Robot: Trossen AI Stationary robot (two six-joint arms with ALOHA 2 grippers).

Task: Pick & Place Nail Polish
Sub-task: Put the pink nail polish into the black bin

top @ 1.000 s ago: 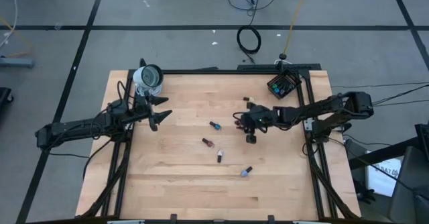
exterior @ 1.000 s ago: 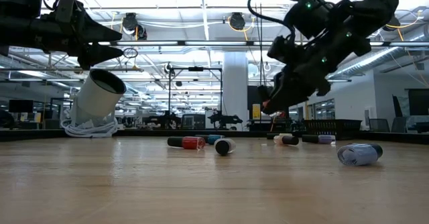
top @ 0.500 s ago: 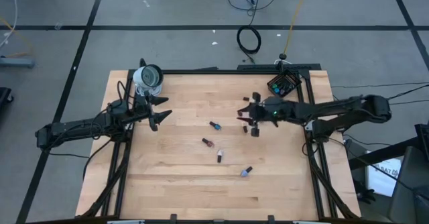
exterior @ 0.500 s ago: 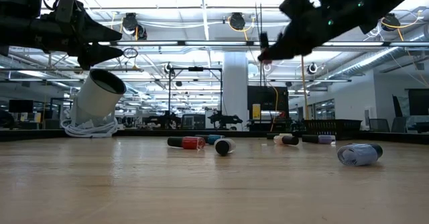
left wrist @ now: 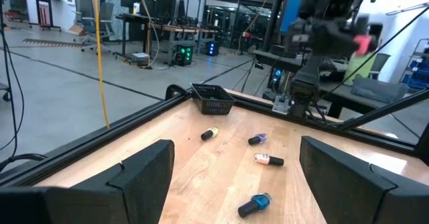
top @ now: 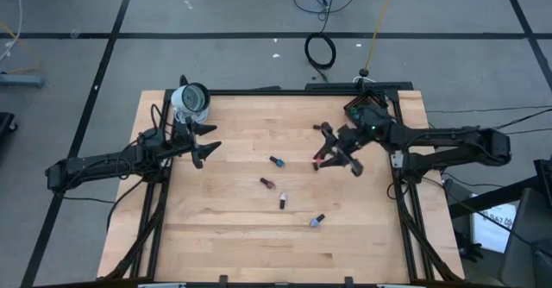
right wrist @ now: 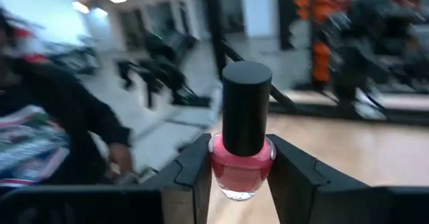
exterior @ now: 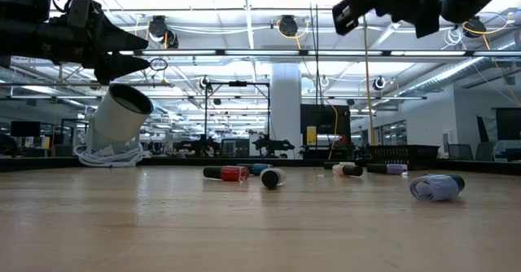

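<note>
While the left arm waits at the table's nine o'clock edge, its left gripper [top: 205,149] hangs above the wood with fingers spread wide and nothing between them, just below the white cup [top: 191,101] that lies tipped at the ten o'clock corner. The right gripper [top: 335,155] is raised over the table's two o'clock area, and its fingers [right wrist: 297,177] are clamped on the round body of a pink nail polish bottle [right wrist: 242,154], whose black cap [right wrist: 246,106] stands up past the fingertips. From above, that bottle shows as a small pink spot at the gripper's tip, clear of the wood; in the low view the gripper sits high at the top edge, well above the tabletop.

The black basket [top: 366,107] rests at the one o'clock corner, close behind the right wrist. Seven more bottles lie on their sides on the table, among them a blue one [top: 276,161] nearest the centre, a red one [top: 267,183] just toward six o'clock from it, a pale one [top: 282,201] further that way, and a bluish one [top: 317,222] out toward five o'clock. They are all apart from each other.
</note>
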